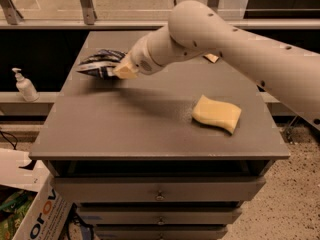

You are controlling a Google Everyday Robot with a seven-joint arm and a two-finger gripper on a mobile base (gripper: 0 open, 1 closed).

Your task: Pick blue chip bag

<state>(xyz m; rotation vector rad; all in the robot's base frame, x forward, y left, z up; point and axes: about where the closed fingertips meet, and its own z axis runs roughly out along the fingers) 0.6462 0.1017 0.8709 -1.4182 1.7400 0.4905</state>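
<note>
The blue chip bag (100, 64) is a dark navy crinkly bag with white lettering, at the back left of the grey table (125, 129). It is tilted and raised off the tabletop, with a shadow under it. My gripper (125, 70) is at the bag's right end and is shut on it. The white arm reaches in from the right across the back of the table.
A pale yellow sponge (216, 114) lies on the right side of the table. A corner of another bag (212, 58) shows behind the arm. A soap bottle (24, 85) stands on a ledge to the left. A cardboard box (42, 216) sits on the floor at lower left. Drawers (159, 194) are below the tabletop.
</note>
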